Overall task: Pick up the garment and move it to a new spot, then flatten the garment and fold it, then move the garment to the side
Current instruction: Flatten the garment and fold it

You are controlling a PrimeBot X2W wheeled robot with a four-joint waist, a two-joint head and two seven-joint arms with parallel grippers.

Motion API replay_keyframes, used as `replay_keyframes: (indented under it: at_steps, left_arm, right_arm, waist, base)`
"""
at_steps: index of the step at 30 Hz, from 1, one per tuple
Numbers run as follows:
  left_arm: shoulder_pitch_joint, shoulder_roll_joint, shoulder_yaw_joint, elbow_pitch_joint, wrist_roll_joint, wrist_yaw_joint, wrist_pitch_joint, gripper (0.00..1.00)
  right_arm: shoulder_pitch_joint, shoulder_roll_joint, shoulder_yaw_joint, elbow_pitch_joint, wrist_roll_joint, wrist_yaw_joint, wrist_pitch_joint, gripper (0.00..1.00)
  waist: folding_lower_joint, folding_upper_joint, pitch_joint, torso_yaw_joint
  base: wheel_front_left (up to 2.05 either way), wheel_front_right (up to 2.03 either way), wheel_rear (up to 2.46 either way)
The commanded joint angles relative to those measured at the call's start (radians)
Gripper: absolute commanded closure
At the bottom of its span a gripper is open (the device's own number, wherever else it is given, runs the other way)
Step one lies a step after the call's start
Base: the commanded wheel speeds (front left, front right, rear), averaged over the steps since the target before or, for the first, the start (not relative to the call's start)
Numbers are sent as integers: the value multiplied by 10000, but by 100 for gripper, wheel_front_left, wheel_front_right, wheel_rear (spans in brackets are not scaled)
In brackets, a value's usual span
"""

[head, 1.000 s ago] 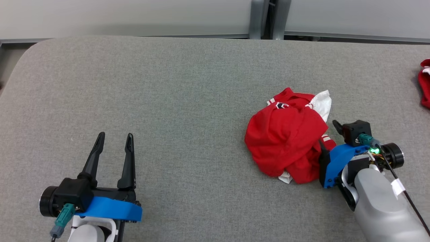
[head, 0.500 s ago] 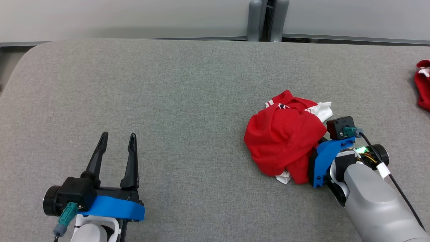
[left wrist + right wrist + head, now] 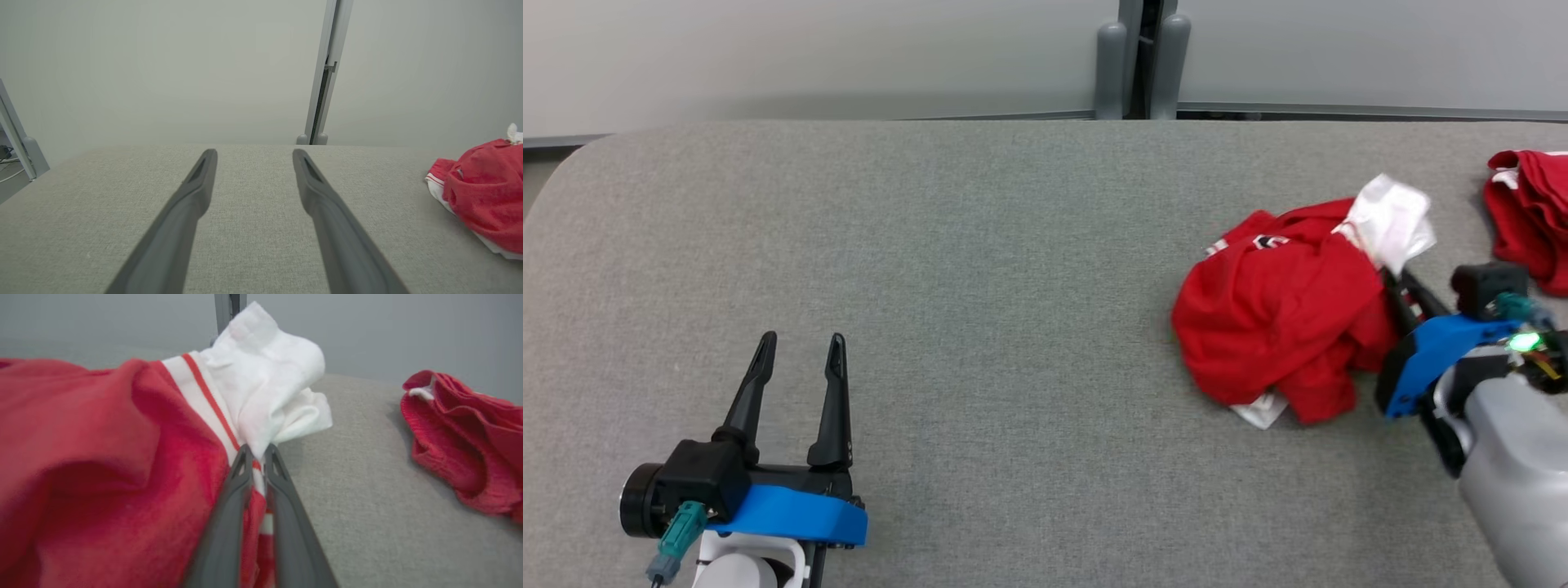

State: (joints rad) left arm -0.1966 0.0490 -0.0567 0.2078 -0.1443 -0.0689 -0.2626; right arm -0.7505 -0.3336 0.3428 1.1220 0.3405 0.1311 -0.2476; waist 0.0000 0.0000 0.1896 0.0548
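Right of the post (image 3: 1142, 65) and nearer the robot, the garment (image 3: 1278, 327) sits on the grey surface (image 3: 980, 245) as a crumpled red heap with white trim. And we have a grip! The right tool (image 3: 1390, 279) is clenched on the garment, on the edge turned away from the post. The wrist view shows it nicely: the two dark fingers (image 3: 229, 522) are pinched almost together at the red-striped white band. White fabric bunches up just above the tips of the right tool (image 3: 257, 451), and the red bulk of the garment (image 3: 81, 457) is slumped to one side. A small white corner pokes out from under the heap on the robot's side.

Farther right of the post again, near the surface's edge, lies a second red cloth (image 3: 1531, 220), just apart from the garment. It shows off to the side for the right wrist too (image 3: 461, 437).

Now well to the left of the post, close to the robot, the left tool (image 3: 802, 339) is released and holding nothing, fingers spread. Its own camera looks between the parted fingers of the left tool (image 3: 254, 153) across bare surface to the post (image 3: 322, 81). The garment (image 3: 486, 196) sits low at that view's right edge.

Behind the post runs a pale wall (image 3: 809, 57).
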Motion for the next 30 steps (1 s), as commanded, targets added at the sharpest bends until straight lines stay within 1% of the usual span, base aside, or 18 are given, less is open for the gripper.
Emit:
replay_keyframes:
  at_steps: [1, 4, 8, 11, 14, 18, 22, 28, 30]
  left_arm:
    - [127, 35, 52, -35, 37, -9, -29, 0]
    - [128, 35, 60, -61, 36, -28, -29, 0]
    - [160, 35, 80, -89, 46, -24, -29, 0]
    - [194, 35, 77, -90, 40, -18, -29, 0]
    - [211, 35, 61, -63, 21, -37, -29, 0]
    - [209, 35, 20, -42, -33, -53, -29, 0]
    - [274, 35, -5, -55, -52, -22, -29, 0]
    - [262, 33, -17, -62, -101, 7, -29, 0]
    - [220, 33, -14, -60, -109, 1, -29, 0]
  right_arm:
    - [-203, -229, -154, -81, -96, -7, -100, 100]
    - [-380, -566, -663, -410, -390, -7, -169, 100]
    - [-265, -699, -1462, -1614, -991, -7, -186, 100]
    - [128, -386, -1825, -2623, -1550, -6, -183, 100]
    - [472, 44, -1888, -3558, -2003, -7, -185, 100]
    - [962, 666, -1366, -4454, -2384, -7, -186, 100]
    - [1456, 1247, -478, -4992, -2410, -7, -187, 100]
    - [2128, 2095, 1094, -5276, -2169, -6, -188, 100]
    - [2249, 2284, 1571, -5343, -2089, -6, -188, 100]
  waist:
    - [0, 0, -82, -102]
    - [0, 0, -125, -214]
    - [0, 0, -173, -340]
    - [0, 0, -224, -391]
    - [0, 0, -283, -389]
    - [0, 0, -342, -301]
    - [0, 0, -350, -146]
    - [0, 0, -248, 91]
    - [0, 0, -212, 153]
  base:
    - [0, 0, 0]
    - [0, 0, 0]
    - [0, 0, 0]
    - [0, 0, 0]
    - [0, 0, 0]
    - [0, 0, 0]
    - [0, 0, 0]
    - [0, 0, 0]
    - [0, 0, 0]
